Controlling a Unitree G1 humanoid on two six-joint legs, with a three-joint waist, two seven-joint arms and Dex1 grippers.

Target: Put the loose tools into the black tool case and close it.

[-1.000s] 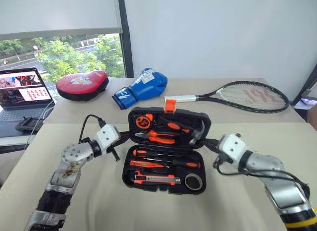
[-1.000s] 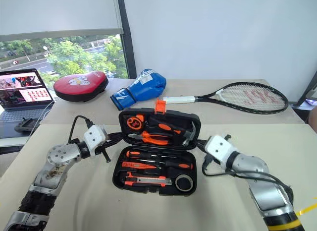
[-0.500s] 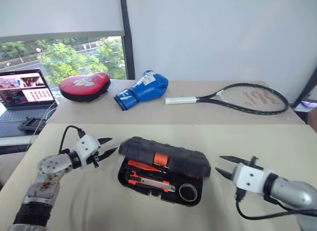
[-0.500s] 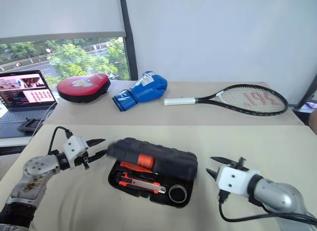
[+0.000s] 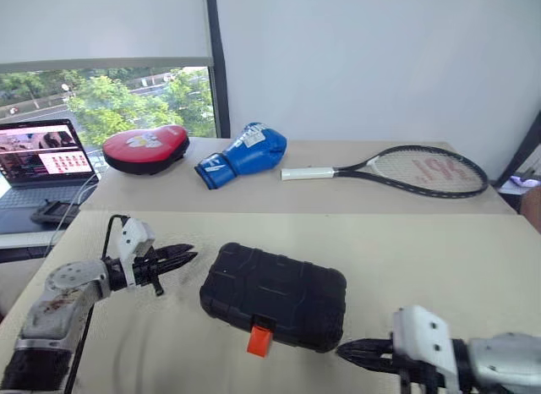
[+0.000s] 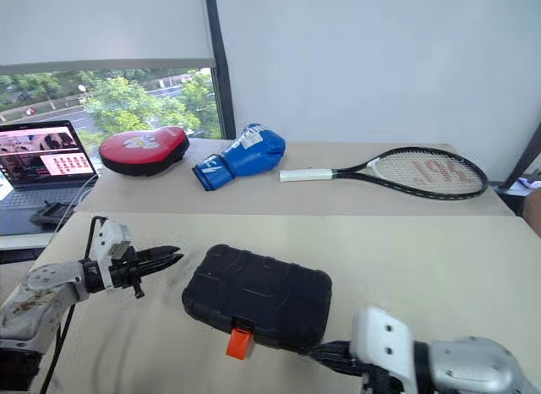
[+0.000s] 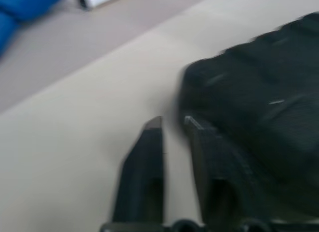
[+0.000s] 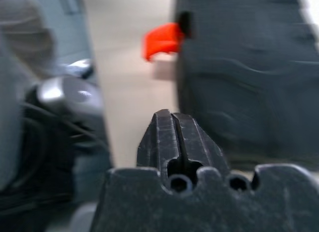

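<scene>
Lay shut, black tool case (image 5: pixel 274 287), long axis L–R between both grippers; orange latch (image 5: pixel 259 341) faced near edge, nearer R gripper (image 5: pixel 345 352). L gripper (image 5: pixel 189 256) & R pinched together, empty.

Left arm reaching in from lower left of the head view, left gripper (image 5: pixel 188 255) pointing right, roughly level, fingers nearly together. Right arm low at bottom right, right gripper (image 5: pixel 345 352) aimed left, fingers (image 8: pixel 179 137) pressed together, nothing held in either.
</scene>
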